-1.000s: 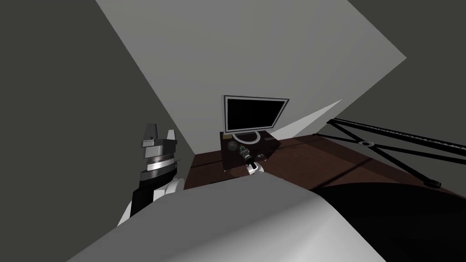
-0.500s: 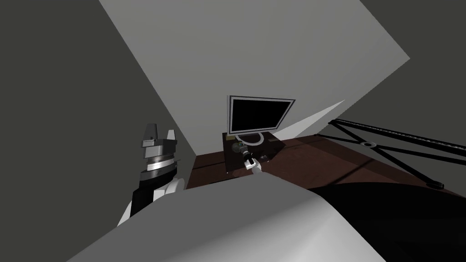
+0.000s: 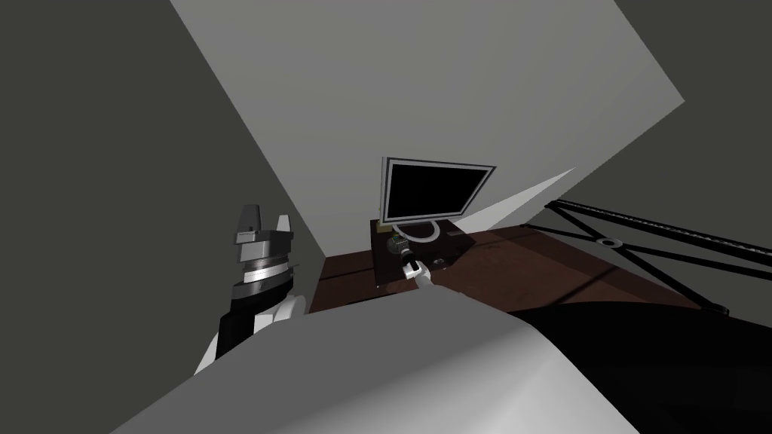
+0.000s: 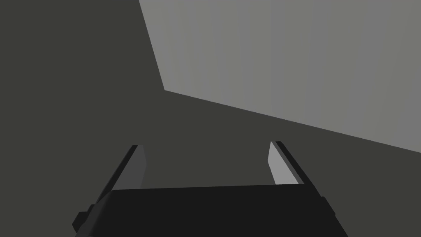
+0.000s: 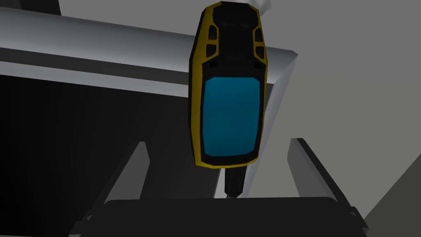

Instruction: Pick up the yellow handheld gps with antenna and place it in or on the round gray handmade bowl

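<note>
The yellow and black handheld GPS [image 5: 227, 90], with a blue screen, hangs between the fingers of my right gripper [image 5: 218, 142], its antenna end toward the gripper body. The fingers stand wide apart and neither touches the GPS, so the gripper is open. In the head view my right gripper [image 3: 399, 247] reaches over the small round gray bowl [image 3: 391, 241] on the dark table [image 3: 456, 245]; the bowl is largely covered by the gripper. My left gripper [image 3: 262, 220] is raised at my left side, open and empty [image 4: 205, 144].
A black-screened monitor [image 3: 433, 190] with a white foot stands at the back of the dark table, right behind the bowl. A small dark object [image 3: 439, 261] lies near the table's front. A black frame structure [image 3: 641, 241] crosses the brown floor [image 3: 528, 264] on the right.
My right gripper has moved forward and leftward across the table, from beside the bowl to over it. The head camera has shifted slightly. The left arm has stayed still.
</note>
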Tool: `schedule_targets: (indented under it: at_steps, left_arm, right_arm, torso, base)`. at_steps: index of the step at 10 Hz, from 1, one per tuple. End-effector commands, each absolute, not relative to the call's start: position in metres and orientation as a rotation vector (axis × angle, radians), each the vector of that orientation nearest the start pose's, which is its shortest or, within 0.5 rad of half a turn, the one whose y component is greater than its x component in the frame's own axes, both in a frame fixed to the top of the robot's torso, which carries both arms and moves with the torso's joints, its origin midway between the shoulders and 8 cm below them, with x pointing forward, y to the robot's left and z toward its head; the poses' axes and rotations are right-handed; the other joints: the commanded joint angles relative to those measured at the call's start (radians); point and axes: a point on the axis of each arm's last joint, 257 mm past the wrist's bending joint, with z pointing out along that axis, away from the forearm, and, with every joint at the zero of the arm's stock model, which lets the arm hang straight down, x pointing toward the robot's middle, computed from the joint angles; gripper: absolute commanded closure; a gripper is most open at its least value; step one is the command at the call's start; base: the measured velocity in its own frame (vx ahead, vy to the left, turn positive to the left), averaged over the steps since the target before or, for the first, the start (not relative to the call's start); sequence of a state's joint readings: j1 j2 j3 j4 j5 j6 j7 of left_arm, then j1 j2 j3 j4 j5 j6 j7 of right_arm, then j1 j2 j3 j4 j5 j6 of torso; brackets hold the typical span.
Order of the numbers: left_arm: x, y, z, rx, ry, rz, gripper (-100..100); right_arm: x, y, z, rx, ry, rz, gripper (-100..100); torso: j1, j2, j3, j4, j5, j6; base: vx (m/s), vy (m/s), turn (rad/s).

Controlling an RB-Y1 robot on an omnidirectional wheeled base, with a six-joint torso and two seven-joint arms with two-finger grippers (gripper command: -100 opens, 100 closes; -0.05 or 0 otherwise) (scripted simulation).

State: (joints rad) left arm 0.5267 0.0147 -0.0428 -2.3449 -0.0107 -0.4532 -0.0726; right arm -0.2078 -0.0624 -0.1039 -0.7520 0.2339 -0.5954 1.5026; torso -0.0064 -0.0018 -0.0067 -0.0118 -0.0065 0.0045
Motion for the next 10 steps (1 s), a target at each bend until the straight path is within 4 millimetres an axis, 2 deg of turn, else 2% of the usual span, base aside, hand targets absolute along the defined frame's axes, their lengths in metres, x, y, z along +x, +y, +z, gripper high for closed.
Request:
schedule_targets:
  at_steps: [1,3,4,5,6,7,9,10]
  left_arm:
    - [0.339,0.264,0.035,-0.623,0.652,-1.261,0]
    - [0.339,0.264,0.035,-0.623,0.652,-1.261,0]
    - [0.339,0.264,0.035,-0.623,0.652,-1.261,0]
    - [0.339,0.264,0.035,-0.623,0.652,-1.261,0]
    - [0.339,0.264,0.035,-0.623,0.652,-1.262,0]
    - [0.339,0.264,0.035,-0.623,0.652,-1.262,0]
    - [0.339,0.264,0.035,-0.623,0.652,-1.262,0]
    - [0.339,0.264,0.035,-0.623,0.652,-1.262,0]
  right_arm:
    - [0.531,-0.231,-0.367,-0.204,1.599,-0.065,-100]
    - [0.531,-0.231,-0.367,-0.205,1.599,-0.065,-100]
    - [0.531,-0.231,-0.367,-0.205,1.599,-0.065,0]
    - [0.536,-0.245,-0.363,-0.201,1.598,-0.07,-100]
    - [0.54,-0.259,-0.357,-0.207,1.597,-0.085,-100]
    - [0.54,-0.259,-0.357,-0.197,1.598,-0.075,-100]
    - [0.548,-0.288,-0.345,-0.196,1.596,-0.096,-100]
    - [0.548,-0.288,-0.345,-0.188,1.597,-0.088,-100]
  torso:
    - [0.0,0.0,0.0,0.0,0.0,0.0]
    - [0.0,0.0,0.0,0.0,0.0,0.0]
    - [0.0,0.0,0.0,0.0,0.0,0.0]
    - [0.0,0.0,0.0,0.0,0.0,0.0]
    - [0.001,0.002,0.001,0.0,0.0,0.0]
    - [0.004,0.003,0.002,0.001,0.001,0.0]
    - [0.004,0.003,0.002,0.001,0.001,0.0]
    - [0.005,0.004,0.002,0.001,0.001,0.0]
  base:
    - [0.0,0.0,0.0]
    - [0.0,0.0,0.0]
    - [0.0,0.0,0.0]
    - [-0.024,0.033,0.068]
    - [-0.057,0.087,0.086]
    - [-0.043,0.075,0.022]
    - [-0.047,0.074,0.082]
    - [-0.043,0.055,0.018]
